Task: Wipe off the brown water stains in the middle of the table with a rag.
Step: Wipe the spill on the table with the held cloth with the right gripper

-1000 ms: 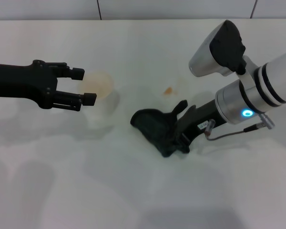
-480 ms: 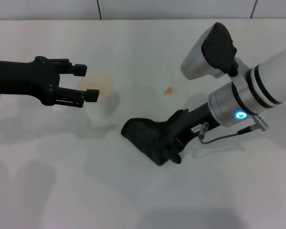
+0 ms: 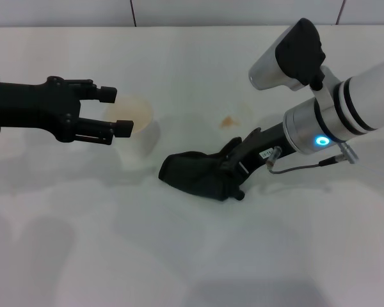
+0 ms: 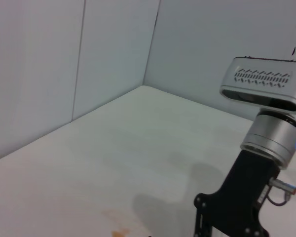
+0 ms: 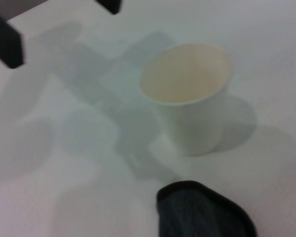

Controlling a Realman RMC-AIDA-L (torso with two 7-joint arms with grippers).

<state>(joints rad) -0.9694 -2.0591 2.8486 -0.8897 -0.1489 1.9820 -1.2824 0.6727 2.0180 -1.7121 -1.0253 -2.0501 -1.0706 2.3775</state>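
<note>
head view, centre of frame: the rag point(image 3: 197, 174), a dark crumpled cloth, lies flat on the white counter point(image 3: 192, 256); its long axis runs roughly left–right with a slight drop toward the right, its free rounded end pointing to the left of the frame. its right end is clamped in the right end effector point(image 3: 233, 171), whose black fingers point(image 3: 243, 142) are closed on the cloth; the fingertips are partly buried in the folds and hard to separate from it. the right arm enters from the right edge, a blue ring lit on its wrist. above and just right of the rag, apart from it, a small remnant of the brown water stains point(image 3: 227, 120) shows as a faint orange fleck; its outline is too small to make out. left of frame: the left end effector point(image 3: 116, 112) hovers with its two fingers apart, above a white cup point(image 3: 138, 131) and covering part of its rim. in the right wrist view the cup stands upright and the rag's end is cut off at the lower edge. in the left wrist view the stain sits at the bottom edge, cropped.
</note>
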